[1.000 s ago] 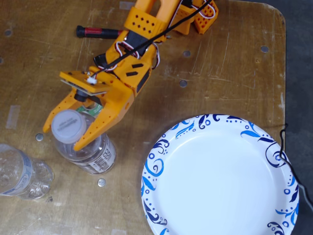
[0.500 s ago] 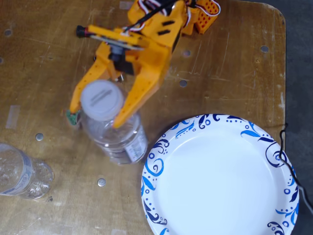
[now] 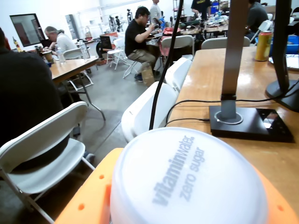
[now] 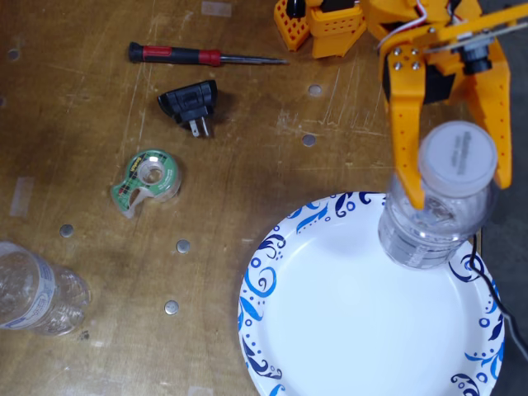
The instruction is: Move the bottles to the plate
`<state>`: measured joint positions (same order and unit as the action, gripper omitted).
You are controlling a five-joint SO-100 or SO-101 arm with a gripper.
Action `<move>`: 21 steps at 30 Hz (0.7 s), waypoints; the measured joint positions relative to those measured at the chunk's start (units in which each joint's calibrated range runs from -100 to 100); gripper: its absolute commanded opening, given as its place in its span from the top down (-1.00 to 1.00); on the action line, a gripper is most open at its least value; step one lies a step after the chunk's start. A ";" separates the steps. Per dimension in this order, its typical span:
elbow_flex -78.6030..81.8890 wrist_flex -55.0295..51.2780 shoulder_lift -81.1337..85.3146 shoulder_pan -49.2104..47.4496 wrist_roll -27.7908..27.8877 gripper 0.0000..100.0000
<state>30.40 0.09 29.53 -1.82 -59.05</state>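
In the fixed view my orange gripper [image 4: 459, 190] has its fingers on either side of a clear bottle [image 4: 429, 227]. The bottle has a whitish cap [image 4: 458, 155] and is held in the air above the upper right part of the white plate with the blue swirl rim [image 4: 272, 247]. The jaws look closed against the bottle's neck. The lower middle of the wrist view is filled by the same cap [image 3: 187, 182], printed "vitaminwater zero sugar", with orange gripper plastic [image 3: 88, 196] beside it. A second clear bottle [image 4: 33, 290] lies on the table at the lower left, far from the plate.
A green tape dispenser [image 4: 147, 177], a black plug adapter [image 4: 191, 103] and a red-handled screwdriver [image 4: 198, 56] lie on the wooden table left of the arm. The arm's base [image 4: 330, 25] is at the top. The table edge runs close to the plate's right side.
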 measured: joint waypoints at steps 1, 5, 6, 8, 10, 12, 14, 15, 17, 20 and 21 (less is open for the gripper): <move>1.71 2.72 -0.76 -0.46 0.00 0.75; 6.03 14.89 -6.04 -1.09 0.10 0.75; 6.12 17.70 -7.80 -1.00 0.10 0.74; 6.29 22.13 -10.99 -0.55 0.16 0.74; 6.38 24.77 -13.76 -0.27 0.26 0.75; 6.47 25.96 -15.27 -0.27 1.15 0.75; 7.55 26.47 -15.52 -0.27 1.98 0.75; 8.36 26.64 -15.52 -0.27 1.98 0.76; 9.62 26.81 -15.69 -0.27 2.40 0.76; 11.06 26.81 -15.69 -0.27 2.55 0.76; 11.69 26.81 -15.69 -0.27 2.55 0.76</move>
<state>42.09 26.89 13.84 -2.10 -56.50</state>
